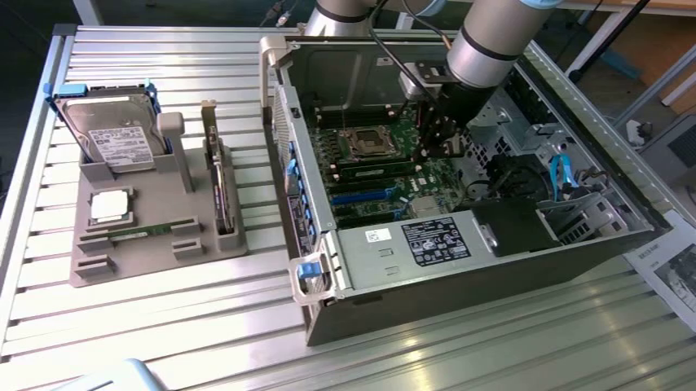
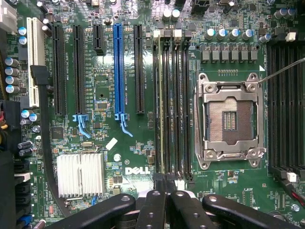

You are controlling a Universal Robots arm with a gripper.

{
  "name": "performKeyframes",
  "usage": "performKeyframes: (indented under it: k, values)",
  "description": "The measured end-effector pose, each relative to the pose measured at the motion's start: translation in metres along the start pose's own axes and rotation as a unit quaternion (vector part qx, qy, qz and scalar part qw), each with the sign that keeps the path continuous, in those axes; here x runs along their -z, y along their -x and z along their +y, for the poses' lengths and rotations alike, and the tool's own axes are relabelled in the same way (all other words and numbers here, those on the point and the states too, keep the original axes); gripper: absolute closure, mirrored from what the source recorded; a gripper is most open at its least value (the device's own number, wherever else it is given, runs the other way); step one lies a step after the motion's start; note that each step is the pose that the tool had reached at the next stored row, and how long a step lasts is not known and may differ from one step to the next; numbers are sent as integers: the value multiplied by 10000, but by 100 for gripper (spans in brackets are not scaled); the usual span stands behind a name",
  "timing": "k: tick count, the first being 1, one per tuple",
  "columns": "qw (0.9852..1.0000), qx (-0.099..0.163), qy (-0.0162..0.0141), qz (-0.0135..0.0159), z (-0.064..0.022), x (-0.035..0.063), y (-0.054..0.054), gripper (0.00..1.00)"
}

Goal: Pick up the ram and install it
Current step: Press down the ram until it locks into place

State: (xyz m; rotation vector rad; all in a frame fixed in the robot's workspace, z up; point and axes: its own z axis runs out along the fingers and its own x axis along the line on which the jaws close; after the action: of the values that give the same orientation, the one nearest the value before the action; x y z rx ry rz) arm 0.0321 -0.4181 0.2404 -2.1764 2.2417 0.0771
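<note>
Gripper [image 2: 162, 202]: clenched over memory slots [image 2: 172, 105], mid-frame in wrist view | ram [image 2: 160, 102]: upright in its slot | remaining ram [image 1: 145, 231]: tray [image 1: 130, 269], lower-left | step: seating, seemingly | need: straight downward pressure.

The open computer case [image 1: 457, 204] lies on the table [image 1: 163, 326], at the exterior view's right of the parts holder [image 1: 142, 236]. The holder carries a hard drive [image 1: 109, 134], a processor chip [image 1: 111, 205] and a ram stick [image 1: 142, 232]. Inside the case, the gripper [image 1: 444, 138] stands over the motherboard [image 1: 381, 175], beside the CPU socket [image 2: 228, 119].
</note>
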Motion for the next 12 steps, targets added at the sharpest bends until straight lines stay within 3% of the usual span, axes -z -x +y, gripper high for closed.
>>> performKeyframes:
  k: [12]
  values:
    - [10000,0,0,0,9,-22,-1,90]
